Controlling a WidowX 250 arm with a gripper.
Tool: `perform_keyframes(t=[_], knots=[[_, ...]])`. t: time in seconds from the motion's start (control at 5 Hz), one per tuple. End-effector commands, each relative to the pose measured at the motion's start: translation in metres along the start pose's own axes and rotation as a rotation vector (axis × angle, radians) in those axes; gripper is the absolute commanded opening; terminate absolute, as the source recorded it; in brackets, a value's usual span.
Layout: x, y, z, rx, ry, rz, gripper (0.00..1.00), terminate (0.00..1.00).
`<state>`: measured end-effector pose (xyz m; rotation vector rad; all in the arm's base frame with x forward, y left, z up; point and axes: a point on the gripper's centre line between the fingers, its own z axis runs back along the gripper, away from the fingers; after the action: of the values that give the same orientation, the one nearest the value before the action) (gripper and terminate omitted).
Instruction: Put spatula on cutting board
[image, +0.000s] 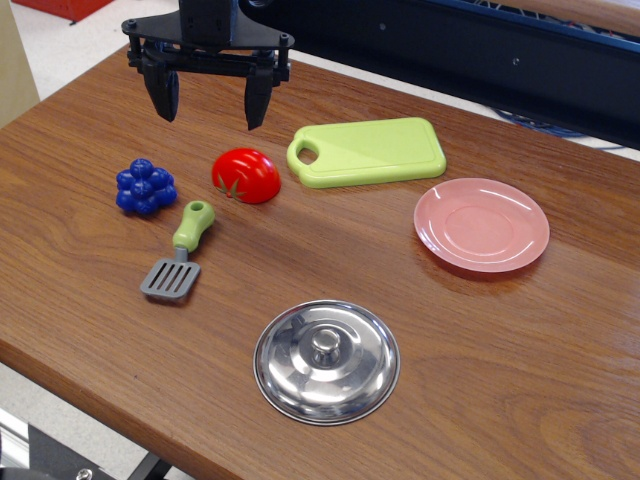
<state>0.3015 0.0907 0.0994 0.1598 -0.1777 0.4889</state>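
At the back of the wooden table (480, 330), the gripper (213, 105) is seen hanging in the air, its two dark fingers (258, 100) spread wide with nothing held between them. The spatula (180, 252) is found lower down towards the front left edge, lying flat and untouched, green handle pointed up and away towards the gripper's side, grey slotted blade nearest the table's front. It is well apart from the gripper, so no grasp has been made yet and the task is judged to be at its very start. Between tool and gripper, a bunch of blue toy grapes (146, 187) is set just to the left and a red tomato (246, 176) just to the right, so a fairly narrow lane is left for the descent; either could be nudged if the approach is made carelessly. The chunky handle is probably the better place to be gripped, the blade being thin and flat on the wood. The cutting board (367, 151) is laid to the right of the tomato, its handle hole facing left, and its surface is bare, so room is offered for the set-down. A pink plate (482, 225) further right and a steel lid (326, 361) at the front are left out of the play.
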Motion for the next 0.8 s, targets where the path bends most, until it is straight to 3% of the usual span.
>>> perform_keyframes(t=[0.0, 0.2, 0.4, 0.6], knots=[[0.0, 0.0, 0.0, 0.0, 0.0, 0.0, 1.0, 0.0], [-0.016, 0.006, -0.009, -0.046, -0.008, -0.068, 1.0, 0.0], [-0.03, 0.009, -0.021, -0.073, 0.037, -0.124, 1.0, 0.0], [-0.039, 0.009, -0.031, -0.095, 0.043, -0.153, 1.0, 0.0]])
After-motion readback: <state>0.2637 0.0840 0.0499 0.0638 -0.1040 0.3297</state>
